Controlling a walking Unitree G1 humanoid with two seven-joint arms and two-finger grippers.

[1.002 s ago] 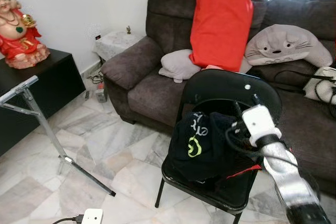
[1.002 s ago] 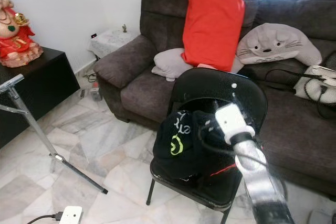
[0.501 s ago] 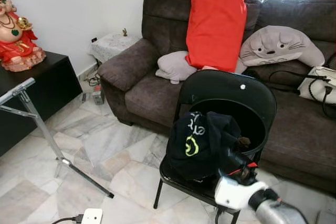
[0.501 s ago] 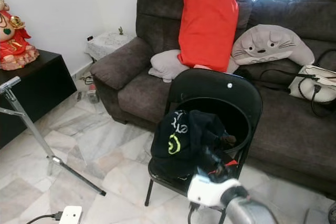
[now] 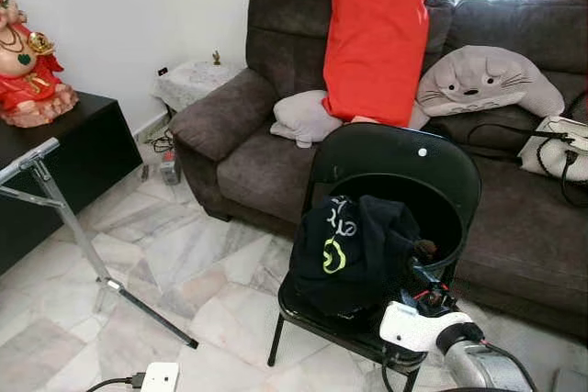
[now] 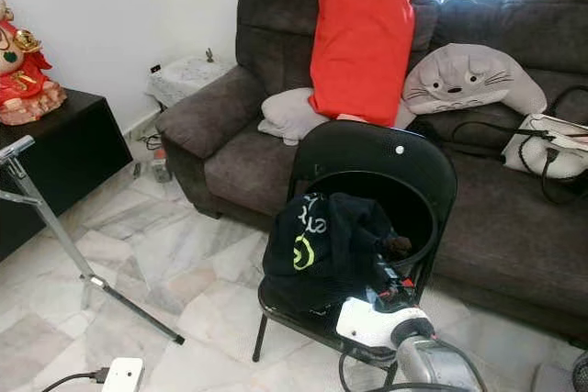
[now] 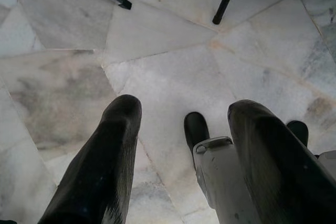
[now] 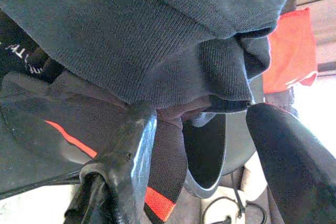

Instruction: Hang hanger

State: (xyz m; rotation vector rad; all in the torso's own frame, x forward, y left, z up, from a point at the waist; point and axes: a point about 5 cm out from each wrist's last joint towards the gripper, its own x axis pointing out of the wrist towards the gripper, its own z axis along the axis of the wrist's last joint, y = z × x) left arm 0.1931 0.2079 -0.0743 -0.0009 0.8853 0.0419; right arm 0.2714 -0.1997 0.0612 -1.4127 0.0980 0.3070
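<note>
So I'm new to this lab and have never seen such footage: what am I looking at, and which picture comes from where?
It is a walking humanoid robot with two arms. The two wide pictures come from its head, looking down at a black folding chair piled with dark clothes, before a brown sofa. The other two come from wrist cameras. The right gripper, jaws open, reaches into the clothes and holds nothing. The left gripper hangs open over the marble floor.

The heaped dark clothes (image 5: 354,250) hide any hanger beneath.
</note>
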